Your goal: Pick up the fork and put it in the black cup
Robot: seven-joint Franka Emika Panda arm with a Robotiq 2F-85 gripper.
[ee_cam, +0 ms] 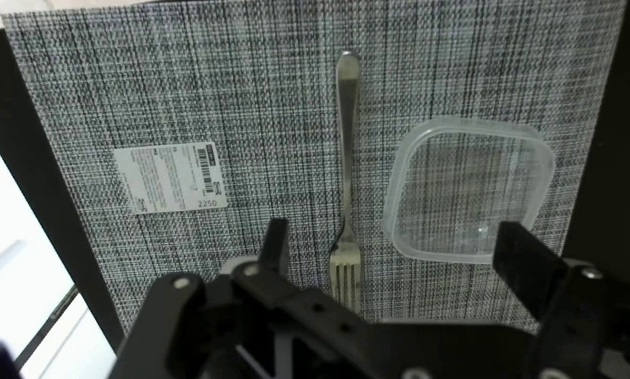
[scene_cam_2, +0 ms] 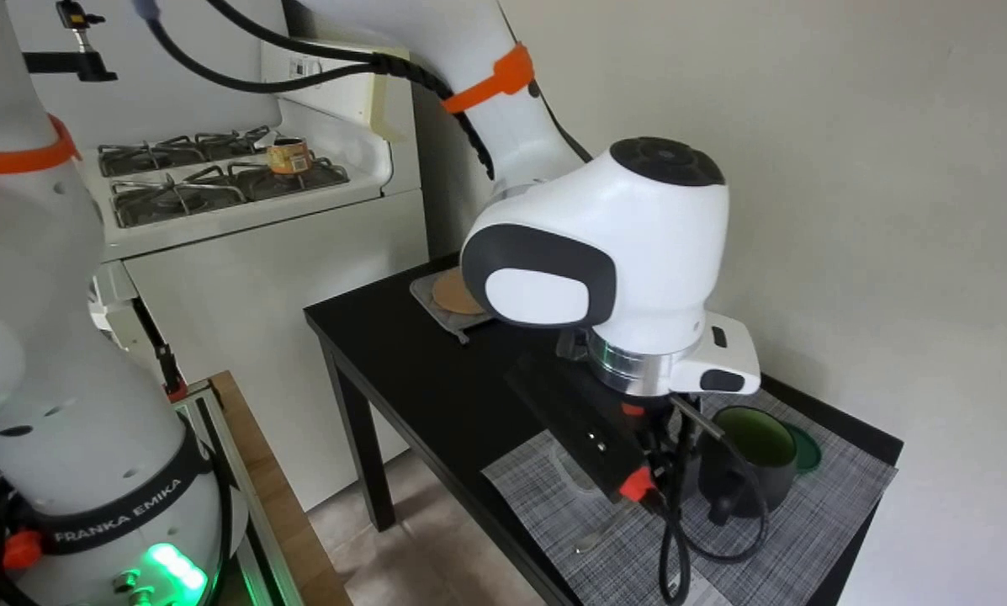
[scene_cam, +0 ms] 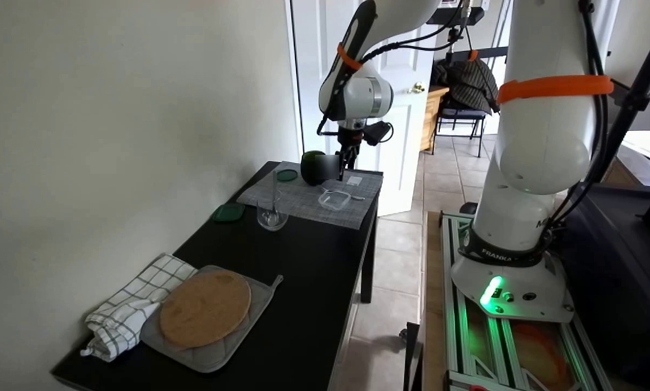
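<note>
The silver fork lies flat on the grey woven placemat in the wrist view, its tines towards my gripper. Its handle end shows in an exterior view. My gripper is open and empty above the mat. The fork's neck and tines are in the gap between the fingers, nearer the picture's left finger; the tine tips are hidden by the gripper. The black cup, with a green inside and a handle, stands upright on the mat beside my gripper in an exterior view. It also shows in an exterior view, partly covered by a blurred square.
A clear square plastic container sits beside the fork, close to one finger. A white label lies on the mat. A green lid lies by the cup. A clear glass holding a utensil stands near the mat, close to the wall.
</note>
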